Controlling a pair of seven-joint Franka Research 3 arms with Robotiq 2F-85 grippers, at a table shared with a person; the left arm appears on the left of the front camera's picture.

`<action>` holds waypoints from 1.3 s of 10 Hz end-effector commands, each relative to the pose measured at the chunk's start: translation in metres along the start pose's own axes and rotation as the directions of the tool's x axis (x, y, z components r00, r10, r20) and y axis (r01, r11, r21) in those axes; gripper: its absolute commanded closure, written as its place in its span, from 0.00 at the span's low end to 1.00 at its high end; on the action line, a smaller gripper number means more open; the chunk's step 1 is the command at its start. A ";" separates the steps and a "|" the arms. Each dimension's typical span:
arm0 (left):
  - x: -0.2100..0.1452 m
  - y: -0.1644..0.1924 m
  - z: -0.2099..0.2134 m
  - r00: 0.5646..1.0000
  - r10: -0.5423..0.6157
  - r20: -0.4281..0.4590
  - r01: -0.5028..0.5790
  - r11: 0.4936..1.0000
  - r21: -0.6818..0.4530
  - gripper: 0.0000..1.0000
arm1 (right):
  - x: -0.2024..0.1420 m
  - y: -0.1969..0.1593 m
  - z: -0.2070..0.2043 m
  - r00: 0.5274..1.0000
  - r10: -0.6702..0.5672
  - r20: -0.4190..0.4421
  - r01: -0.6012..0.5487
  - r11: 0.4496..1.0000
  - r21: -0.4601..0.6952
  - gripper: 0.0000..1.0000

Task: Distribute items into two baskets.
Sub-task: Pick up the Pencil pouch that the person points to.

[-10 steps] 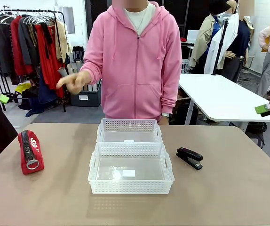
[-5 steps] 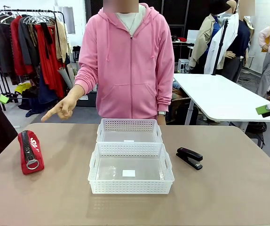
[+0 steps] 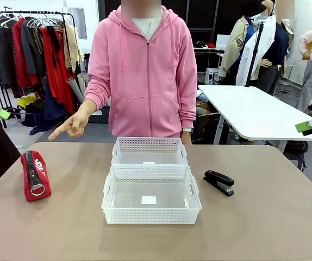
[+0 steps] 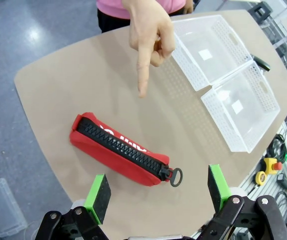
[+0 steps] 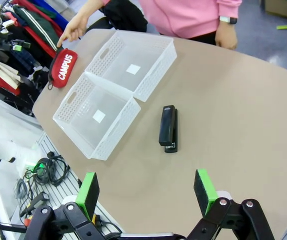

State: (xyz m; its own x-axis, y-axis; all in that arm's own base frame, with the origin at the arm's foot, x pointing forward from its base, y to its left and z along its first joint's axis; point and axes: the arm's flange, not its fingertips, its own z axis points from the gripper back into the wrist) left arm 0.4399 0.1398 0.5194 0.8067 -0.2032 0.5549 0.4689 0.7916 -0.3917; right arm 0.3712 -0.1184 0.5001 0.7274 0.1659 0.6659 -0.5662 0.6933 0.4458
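A red zip pouch (image 3: 35, 174) lies on the table's left side, zipper up; the left wrist view has the pouch (image 4: 118, 150) just beyond my open left gripper (image 4: 158, 192), which hangs above it with nothing held. A black stapler (image 3: 219, 182) sits right of the two white baskets. One basket (image 3: 151, 216) is nearer me, the other touches it behind. Both are empty. My right gripper (image 5: 146, 192) stands open high above the table, short of the stapler (image 5: 168, 128). The person's hand (image 3: 72, 126) points a finger down toward the pouch.
The person in a pink hoodie stands at the far edge behind the baskets. A clothes rack (image 3: 31, 49) stands far left, a white table (image 3: 254, 111) far right. Bare tabletop lies around the baskets and in front.
The person's hand dropped from chest height and now points down toward the pouch. Neither arm nor any item has moved.
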 end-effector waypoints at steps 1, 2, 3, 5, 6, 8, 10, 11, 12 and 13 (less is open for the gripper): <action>0.008 -0.006 -0.004 0.999 0.016 -0.034 -0.015 1.000 0.015 0.00 | 0.001 -0.001 0.000 1.000 0.006 0.014 -0.006 1.000 0.012 0.00; 0.014 -0.013 -0.009 0.997 0.038 -0.068 -0.036 0.999 0.035 0.00 | 0.001 -0.001 0.000 1.000 0.006 0.014 -0.006 1.000 0.012 0.00; 0.022 -0.022 -0.014 0.992 0.070 -0.103 -0.061 0.995 0.084 0.00 | 0.001 -0.001 0.000 1.000 0.006 0.014 -0.006 1.000 0.012 0.00; 0.033 -0.041 -0.026 0.980 0.134 -0.149 -0.107 0.978 0.177 0.00 | 0.001 -0.001 0.000 1.000 0.006 0.014 -0.006 1.000 0.012 0.00; 0.036 -0.047 -0.031 0.971 0.165 -0.171 -0.124 0.967 0.223 0.00 | 0.001 -0.001 0.000 1.000 0.006 0.014 -0.006 1.000 0.012 0.00; 0.040 -0.056 -0.048 0.933 0.304 -0.191 -0.236 0.920 0.312 0.00 | 0.001 -0.001 0.000 1.000 0.006 0.014 -0.006 1.000 0.012 0.00; 0.042 -0.056 -0.066 0.887 0.432 -0.163 -0.338 0.849 0.405 0.00 | 0.001 -0.001 0.000 1.000 0.006 0.014 -0.006 1.000 0.012 0.00; 0.044 -0.055 -0.071 0.858 0.496 -0.136 -0.393 0.803 0.447 0.00 | 0.001 -0.001 0.000 1.000 0.006 0.014 -0.006 1.000 0.012 0.00; 0.046 -0.055 -0.077 0.824 0.556 -0.109 -0.448 0.756 0.478 0.00 | 0.001 -0.001 0.000 1.000 0.006 0.014 -0.006 1.000 0.012 0.00; 0.048 -0.054 -0.082 0.786 0.615 -0.064 -0.498 0.692 0.523 0.00 | 0.001 -0.001 0.000 1.000 0.006 0.014 -0.006 1.000 0.012 0.00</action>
State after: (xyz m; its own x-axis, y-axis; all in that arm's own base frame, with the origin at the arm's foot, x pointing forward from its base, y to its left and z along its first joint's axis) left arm 0.4781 0.0447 0.5023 0.9637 0.2106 0.1644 -0.1761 0.9635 -0.2019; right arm 0.3710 -0.1184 0.4999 0.7288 0.1666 0.6642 -0.5660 0.6924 0.4474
